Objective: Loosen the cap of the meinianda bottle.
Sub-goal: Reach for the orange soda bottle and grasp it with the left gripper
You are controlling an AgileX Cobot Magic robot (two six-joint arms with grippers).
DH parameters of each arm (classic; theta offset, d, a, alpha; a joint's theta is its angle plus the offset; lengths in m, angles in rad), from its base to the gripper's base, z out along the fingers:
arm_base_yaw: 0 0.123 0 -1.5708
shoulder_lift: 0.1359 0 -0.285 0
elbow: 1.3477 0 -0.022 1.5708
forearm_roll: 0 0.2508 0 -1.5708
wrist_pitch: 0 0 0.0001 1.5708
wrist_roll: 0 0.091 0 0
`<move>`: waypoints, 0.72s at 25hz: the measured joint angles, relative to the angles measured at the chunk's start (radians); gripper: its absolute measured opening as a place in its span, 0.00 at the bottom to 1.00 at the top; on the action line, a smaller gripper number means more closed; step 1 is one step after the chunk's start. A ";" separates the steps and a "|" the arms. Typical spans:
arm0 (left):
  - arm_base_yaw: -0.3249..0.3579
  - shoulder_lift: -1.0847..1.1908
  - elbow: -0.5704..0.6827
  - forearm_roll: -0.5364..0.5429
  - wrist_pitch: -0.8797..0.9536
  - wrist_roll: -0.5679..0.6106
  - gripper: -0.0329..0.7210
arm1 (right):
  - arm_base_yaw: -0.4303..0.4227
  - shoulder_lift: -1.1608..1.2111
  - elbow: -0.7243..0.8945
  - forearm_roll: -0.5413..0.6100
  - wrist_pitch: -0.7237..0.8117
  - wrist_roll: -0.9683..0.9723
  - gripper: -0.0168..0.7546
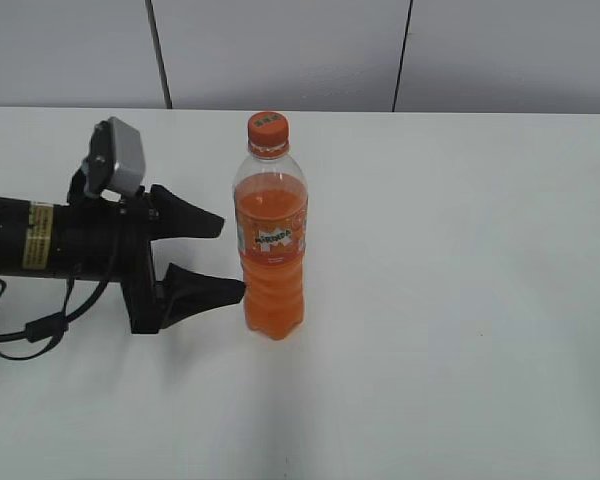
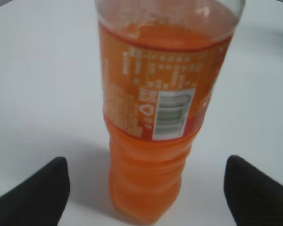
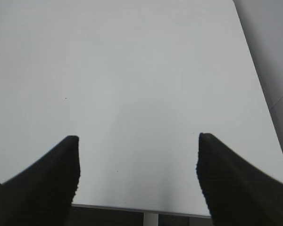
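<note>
While the tall clear plastic bottle of orange drink [image 1: 273, 240] stands upright mid-surface, the left gripper [image 1: 223, 258] sits just left of it, fingers spread — approach step. Next: clamp the body. Right gripper [image 3: 137, 179] spread, empty; small orange screw cap [image 1: 268, 127] untouched.

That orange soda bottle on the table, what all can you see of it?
The meinianda bottle is tall clear plastic, filled with orange drink to its shoulder. It has an orange label with a white logo, and a barcode shows on the label in the left wrist view. A small orange cap with dark lettering sits on top. It stands upright on the white table. The open left gripper is beside it, not touching.
</note>
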 joint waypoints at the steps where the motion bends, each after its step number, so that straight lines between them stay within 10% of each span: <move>1: -0.012 0.011 -0.016 0.007 -0.002 -0.006 0.85 | 0.000 0.000 0.000 0.000 0.000 0.000 0.77; 18: -0.139 0.092 -0.179 0.043 0.078 -0.047 0.83 | 0.000 0.000 0.000 0.000 0.000 0.000 0.77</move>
